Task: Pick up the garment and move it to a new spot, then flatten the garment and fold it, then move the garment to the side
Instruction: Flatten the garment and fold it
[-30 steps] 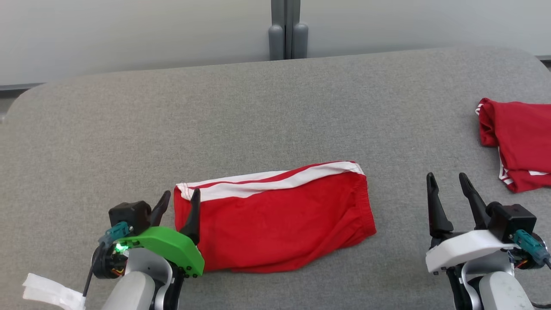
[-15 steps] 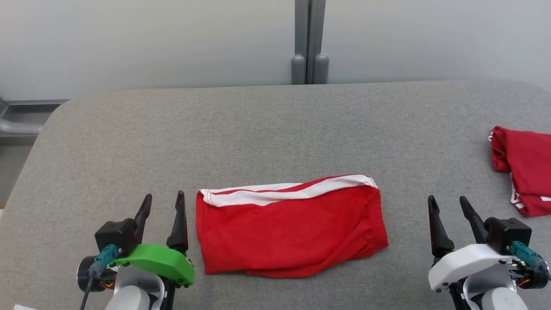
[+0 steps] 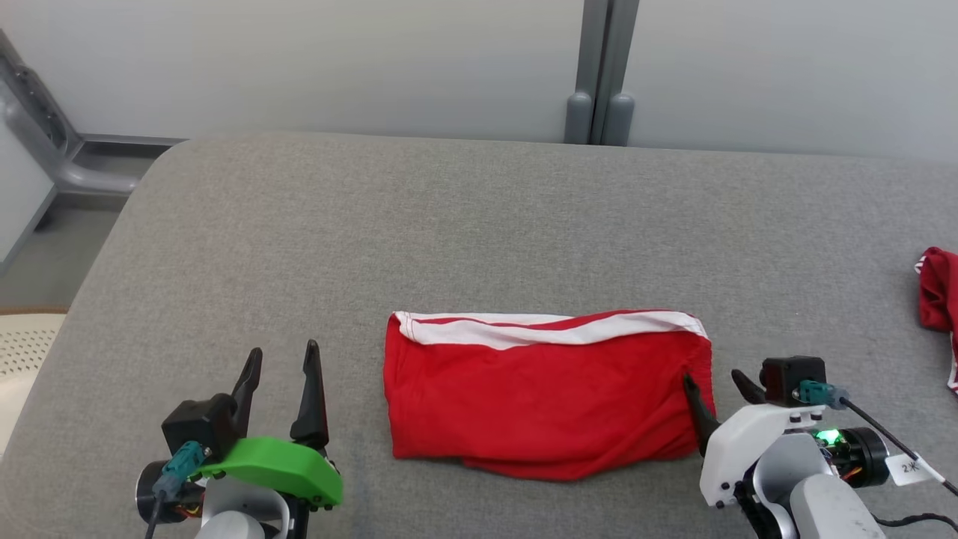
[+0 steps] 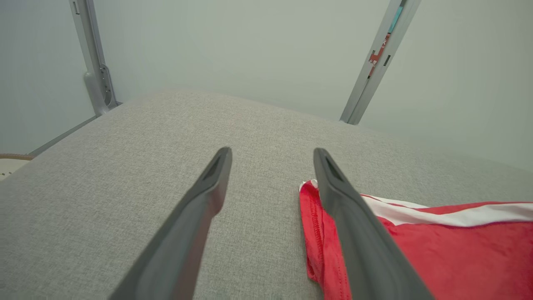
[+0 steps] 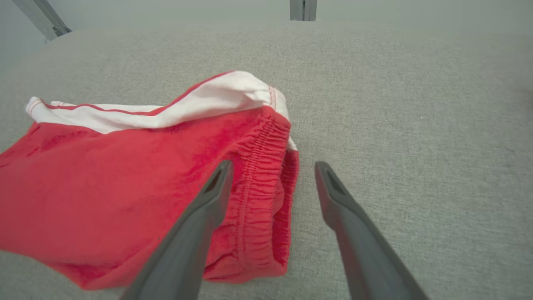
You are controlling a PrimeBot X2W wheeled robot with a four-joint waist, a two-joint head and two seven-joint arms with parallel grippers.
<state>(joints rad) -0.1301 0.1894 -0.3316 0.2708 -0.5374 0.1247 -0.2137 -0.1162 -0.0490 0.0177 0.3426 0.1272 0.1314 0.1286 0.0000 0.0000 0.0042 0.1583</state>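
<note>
The garment [image 3: 546, 393] is a pair of red shorts with a white stripe, folded flat on the grey padded table [image 3: 449, 224]. My left gripper [image 3: 282, 359] hangs open above the table a little to the left of its left edge [image 4: 316, 225], holding nothing. My right gripper [image 3: 715, 383] is open at the garment's right end. In the right wrist view the gripper [image 5: 272, 168] has its left finger over the gathered waistband [image 5: 262, 175] and its right finger over bare table. Nothing is gripped.
Another red garment [image 3: 939, 299] lies at the table's far right edge. The table's rounded left edge drops to the floor, with a pale perforated thing [image 3: 22, 352] beside it. A grey post [image 3: 599, 75] stands against the wall behind.
The head camera has swung left, shifting the whole picture right. My left gripper has drawn back off the garment's left edge. My right gripper has come left to the garment's right end.
</note>
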